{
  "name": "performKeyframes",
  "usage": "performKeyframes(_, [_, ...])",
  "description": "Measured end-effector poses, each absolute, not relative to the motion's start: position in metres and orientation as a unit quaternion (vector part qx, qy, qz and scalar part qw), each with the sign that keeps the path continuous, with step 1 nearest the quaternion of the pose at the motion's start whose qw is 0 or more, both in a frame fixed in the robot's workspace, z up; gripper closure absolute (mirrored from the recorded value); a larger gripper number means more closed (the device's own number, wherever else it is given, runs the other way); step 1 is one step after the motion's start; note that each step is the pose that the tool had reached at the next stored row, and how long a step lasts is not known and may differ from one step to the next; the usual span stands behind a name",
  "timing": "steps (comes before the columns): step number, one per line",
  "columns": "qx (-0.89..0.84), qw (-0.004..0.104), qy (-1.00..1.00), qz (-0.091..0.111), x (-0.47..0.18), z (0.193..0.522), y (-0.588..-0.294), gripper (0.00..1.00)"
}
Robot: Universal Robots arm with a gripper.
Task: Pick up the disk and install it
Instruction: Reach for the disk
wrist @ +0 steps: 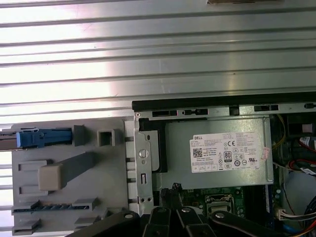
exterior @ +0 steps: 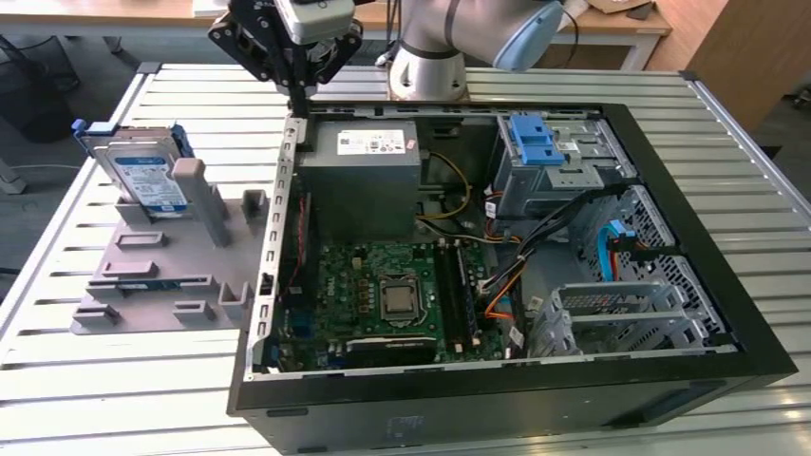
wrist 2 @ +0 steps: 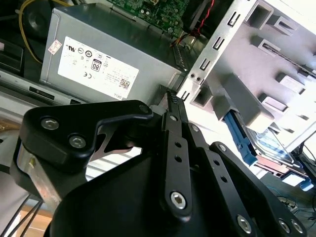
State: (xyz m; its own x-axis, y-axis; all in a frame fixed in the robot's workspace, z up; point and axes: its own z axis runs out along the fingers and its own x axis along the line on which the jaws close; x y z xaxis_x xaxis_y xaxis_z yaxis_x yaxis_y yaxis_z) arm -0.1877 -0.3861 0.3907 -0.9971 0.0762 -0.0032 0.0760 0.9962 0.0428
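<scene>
The disk [exterior: 142, 176] is a silver drive with a white and blue label and a blue frame. It stands on edge in a grey fixture [exterior: 165, 271] at the exterior view's left, beside the open computer case [exterior: 507, 380]. My gripper [exterior: 300, 98] hangs shut and empty above the case's far corner nearest the fixture, apart from the disk. In the second wrist view the gripper [wrist 2: 170, 96] points at the case wall, with the disk [wrist 2: 274, 145] beyond it. The first wrist view has the disk [wrist: 42, 138] edge-on and the gripper [wrist: 173, 190] over the case rim.
Inside the case are a grey power supply [exterior: 367, 166] with a white sticker, a motherboard [exterior: 393, 294], a blue-latched drive bay [exterior: 538, 142], a metal drive cage [exterior: 614, 309] and loose cables. Everything rests on a slatted metal table [exterior: 102, 380].
</scene>
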Motion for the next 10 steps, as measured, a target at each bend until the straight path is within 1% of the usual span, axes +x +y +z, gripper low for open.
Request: performKeyframes(10, [0.038, 0.002, 0.999, 0.021, -0.1963, 0.3906, -0.3848, 0.89])
